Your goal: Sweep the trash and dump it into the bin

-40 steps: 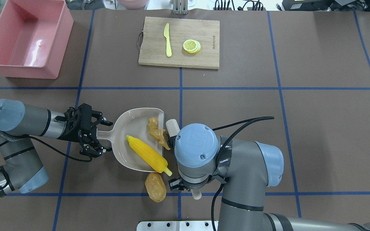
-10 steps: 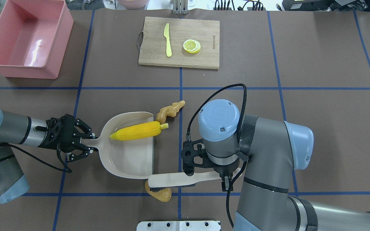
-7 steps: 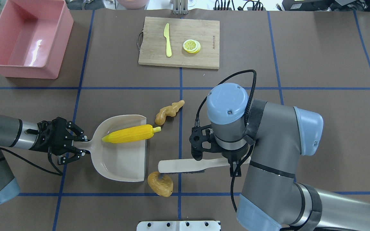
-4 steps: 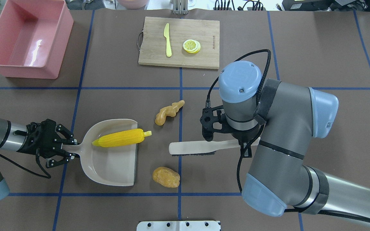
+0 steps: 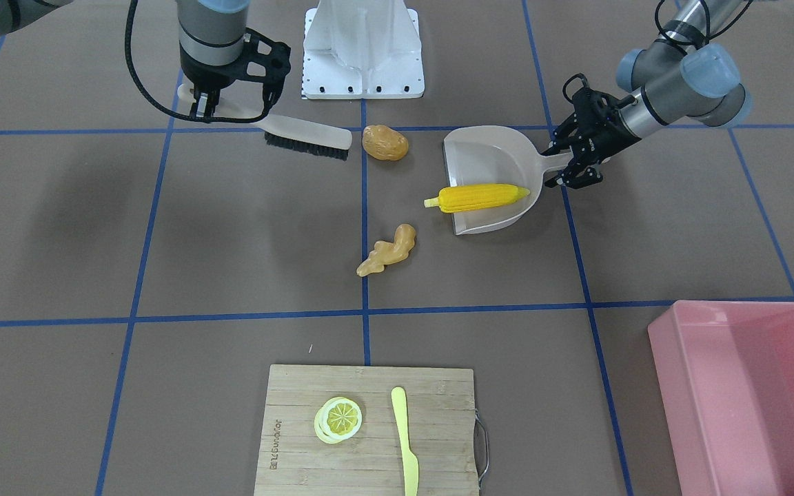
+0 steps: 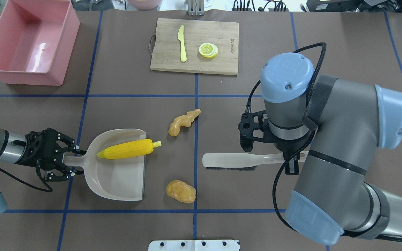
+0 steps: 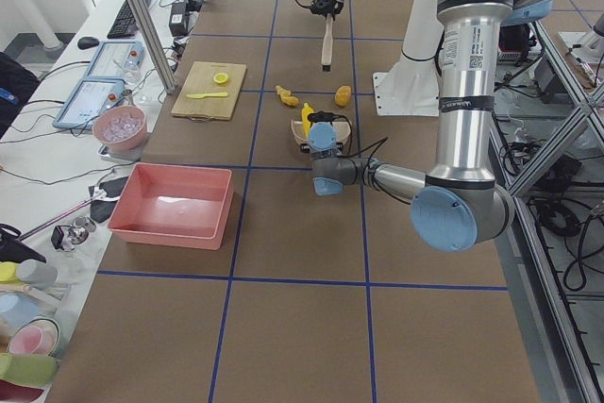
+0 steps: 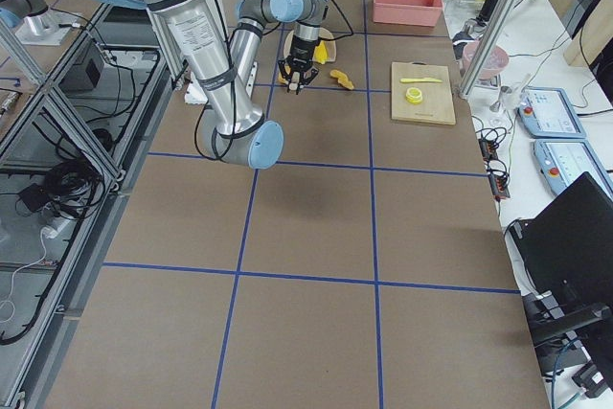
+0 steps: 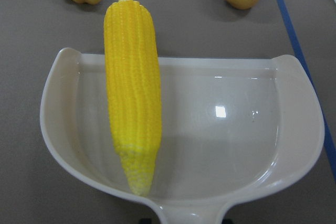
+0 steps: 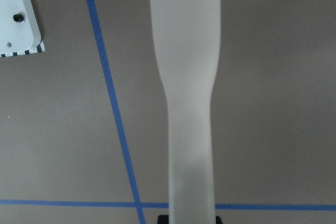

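Left hand (image 6: 73,161) is opening around dustpan (image 6: 117,178) handle, corn cob (image 6: 126,149) is held inside. Right hand (image 5: 200,107) is clamped on brush (image 6: 229,160). In overhead view, potato (image 6: 181,191) and ginger root (image 6: 181,122) are seen on counter (image 6: 344,52) at 4 and 2 o'clock of dustpan; bin (image 6: 30,78) is placed at 10 o'clock.

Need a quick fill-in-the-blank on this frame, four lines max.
The only trash lying in the dustpan is the ____. The right gripper is shut on the handle of the ____. The potato and ginger root lie on the ____, outside the dustpan. On the cutting board, beside the lemon slices, lies a yellow ____.
Missing: corn cob; brush; table; knife.
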